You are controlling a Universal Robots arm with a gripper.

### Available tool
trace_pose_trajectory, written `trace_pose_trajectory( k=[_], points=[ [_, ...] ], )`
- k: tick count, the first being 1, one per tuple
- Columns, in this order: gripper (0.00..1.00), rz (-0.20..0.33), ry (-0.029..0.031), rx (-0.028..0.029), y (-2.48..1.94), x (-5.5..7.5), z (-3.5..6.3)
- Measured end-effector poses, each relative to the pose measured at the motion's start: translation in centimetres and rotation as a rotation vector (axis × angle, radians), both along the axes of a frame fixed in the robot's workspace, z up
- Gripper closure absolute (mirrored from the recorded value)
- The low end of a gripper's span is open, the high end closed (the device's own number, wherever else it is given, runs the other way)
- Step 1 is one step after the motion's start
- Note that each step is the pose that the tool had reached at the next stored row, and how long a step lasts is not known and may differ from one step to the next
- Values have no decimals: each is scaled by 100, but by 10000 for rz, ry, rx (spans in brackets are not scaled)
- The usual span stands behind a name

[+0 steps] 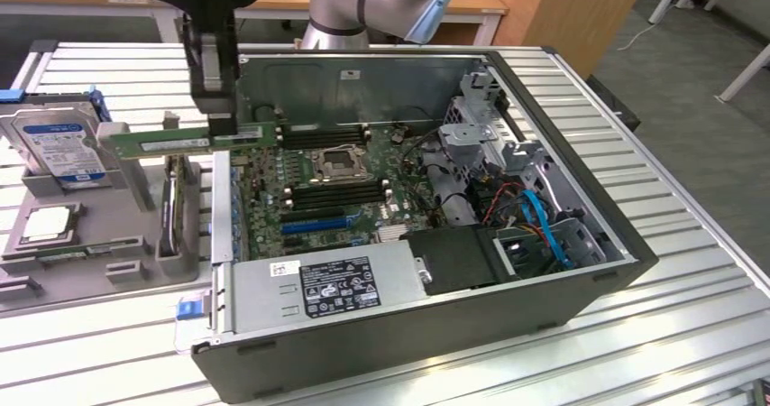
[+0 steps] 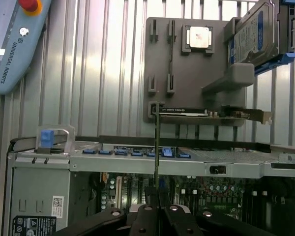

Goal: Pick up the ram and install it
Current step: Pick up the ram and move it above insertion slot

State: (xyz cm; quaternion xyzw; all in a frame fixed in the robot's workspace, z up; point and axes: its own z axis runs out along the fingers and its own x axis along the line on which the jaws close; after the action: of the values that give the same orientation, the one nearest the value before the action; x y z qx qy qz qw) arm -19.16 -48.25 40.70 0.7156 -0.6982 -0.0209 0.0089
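1. One green ram (image 1: 180, 142) clamped between the jaws, gripped near its end on the exterior view's right.
2. Held level in the air with its labelled face toward the exterior view; edge-on from the wrist, a thin line rising out of the closed jaws.
3. Hanging over the wall of the open computer case (image 1: 578, 271) that stands nearest the grey tray (image 1: 85, 275), with the free end reaching out toward the tray and the gripped end over the edge of the motherboard (image 1: 361, 198).
4. Not yet seated; apart from the black memory slots (image 1: 323, 136) beside the processor socket (image 1: 334, 162).
5. On the tray: a hard drive (image 1: 58, 144) with a blue-and-white label standing on edge, a square silver processor chip (image 1: 49, 224) lying flat, and a card (image 1: 178, 209) standing on edge closest to the case.
6. Inside the case: a grey power supply (image 1: 325, 289) against the near wall, and blue cables (image 1: 542, 226) toward the exterior view's right.
7. All resting on a ribbed metal bench (image 1: 686, 262), along with a pale blue control pendant (image 2: 12, 49) with a red button, off to one side of the tray.
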Motion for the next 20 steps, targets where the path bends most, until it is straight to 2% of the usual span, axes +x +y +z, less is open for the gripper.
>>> trace_pose_trajectory(
  k=[20],
  points=[
    [89, -1, 0, 0, 0, 372, 0]
  ],
)
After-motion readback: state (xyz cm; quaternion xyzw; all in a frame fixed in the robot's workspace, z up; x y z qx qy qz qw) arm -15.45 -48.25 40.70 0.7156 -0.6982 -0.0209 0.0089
